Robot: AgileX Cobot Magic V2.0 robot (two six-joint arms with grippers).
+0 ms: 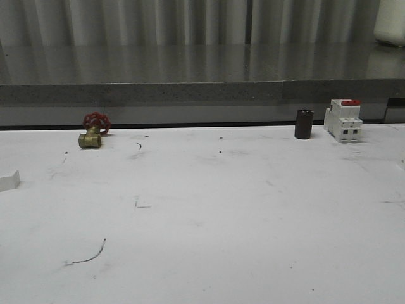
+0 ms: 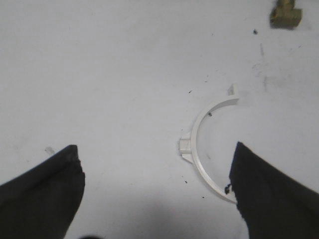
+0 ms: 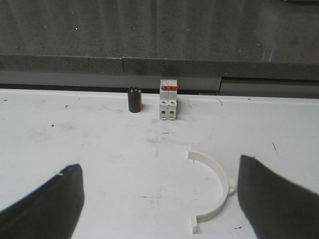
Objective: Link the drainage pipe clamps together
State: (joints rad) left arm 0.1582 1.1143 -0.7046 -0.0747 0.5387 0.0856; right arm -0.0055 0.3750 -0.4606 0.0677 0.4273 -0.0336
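Clamp halves lie apart, untouched
Your left gripper [image 2: 157, 194] gapes over one half-ring [image 2: 204, 149]; your right gripper [image 3: 159, 199] gapes beside the other half-ring [image 3: 214, 191]

valve [image 1: 93, 130] left, breaker [image 1: 343, 120] right

In the left wrist view, one half-ring clamp [image 2: 202, 149] runs with its lower end behind the dark right finger [image 2: 271, 194], so that flange is hidden. The brass valve [image 2: 285, 15] is cut by the picture's edge. In the front view, a white piece [image 1: 9, 180] at the bench's left edge is cropped, too little to identify.
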